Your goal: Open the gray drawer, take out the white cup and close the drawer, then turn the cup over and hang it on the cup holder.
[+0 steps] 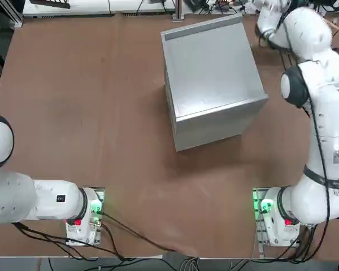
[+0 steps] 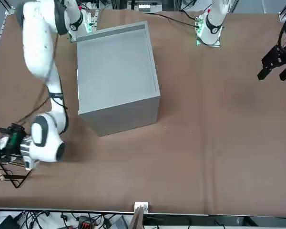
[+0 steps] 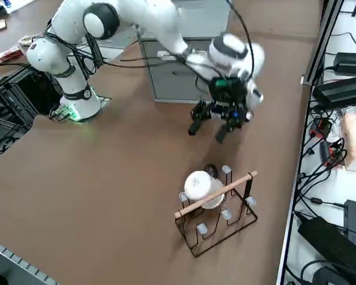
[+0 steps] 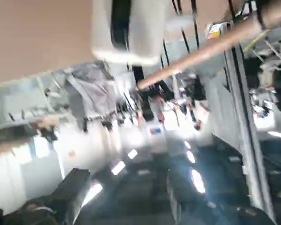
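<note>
The white cup (image 3: pixel 204 189) is seen hung on the cup holder (image 3: pixel 215 195), apart from the right gripper (image 3: pixel 207 131), whose fingers are spread and empty. The hanging step seems finished; only a clear withdrawal is called for.

right side view: the right gripper (image 3: pixel 207 129) is over the table, between cabinet (image 3: pixel 166 89) and rack (image 3: pixel 216 234); the right arm (image 3: pixel 160 27) covers part of the drawer (image 3: pixel 181 86), and the cabinet's far end is cut off by the top edge. the rod (image 3: pixel 216 195) hides part of the cup (image 3: pixel 199 185). front view: the rack is cut off by the left edge. right wrist view: cup and rod blurred, cup cut off by the frame; room background smeared, details unreadable.
</note>
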